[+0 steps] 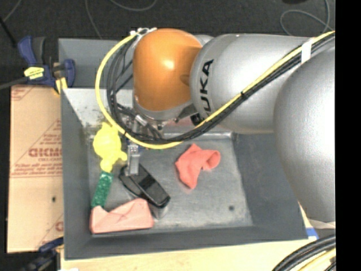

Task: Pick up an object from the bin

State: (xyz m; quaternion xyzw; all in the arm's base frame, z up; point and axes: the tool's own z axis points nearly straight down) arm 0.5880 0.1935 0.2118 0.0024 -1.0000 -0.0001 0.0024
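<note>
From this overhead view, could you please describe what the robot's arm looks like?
The arm is made of thick, rounded silver-grey links, one bearing black KUKA lettering. A glossy orange dome cover caps its wrist end. A thin yellow cable loops around that cover and runs back along the links, with a bundle of black cables tucked beside it.

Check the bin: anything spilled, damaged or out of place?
Nothing stands out. The yellow toy, green piece, black device, folded pink cloth and crumpled pink cloth lie loose on the bin floor, none over the rim. The gripper is down by the black device.
</note>
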